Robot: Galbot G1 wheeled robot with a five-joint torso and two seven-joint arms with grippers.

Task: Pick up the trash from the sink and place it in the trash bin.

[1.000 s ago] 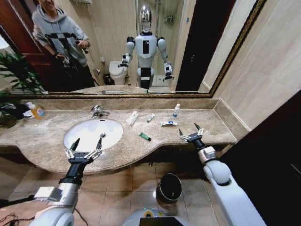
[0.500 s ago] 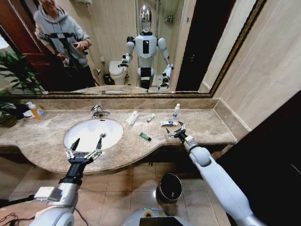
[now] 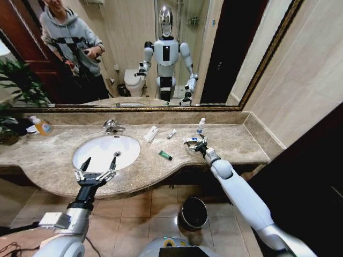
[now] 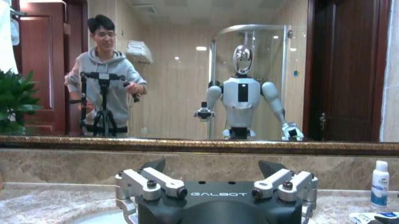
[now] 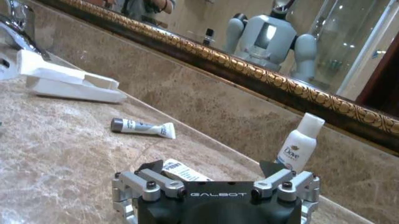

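Note:
The trash lies on the marble counter right of the sink (image 3: 91, 155): a flat white packet (image 3: 151, 134), a small whitish tube (image 3: 171, 134), a green tube (image 3: 165, 155), a white-and-blue tube (image 3: 191, 140) and a small white bottle (image 3: 201, 126). My right gripper (image 3: 199, 144) is open right at the white-and-blue tube; the right wrist view shows that tube (image 5: 181, 170) between the spread fingers of the gripper (image 5: 212, 166), with the bottle (image 5: 298, 147) beyond. My left gripper (image 3: 97, 167) hangs open over the sink's front rim. The trash bin (image 3: 193, 213) stands on the floor below the counter.
A chrome faucet (image 3: 111, 127) stands behind the basin. An orange-yellow bottle (image 3: 42, 126) and a plant (image 3: 16, 85) sit at the far left. A wall mirror backs the counter, and a side wall closes its right end.
My right arm has reached in from the counter's right front edge, leftward and farther back, bringing its open gripper to the white-and-blue tube. The left arm has not moved.

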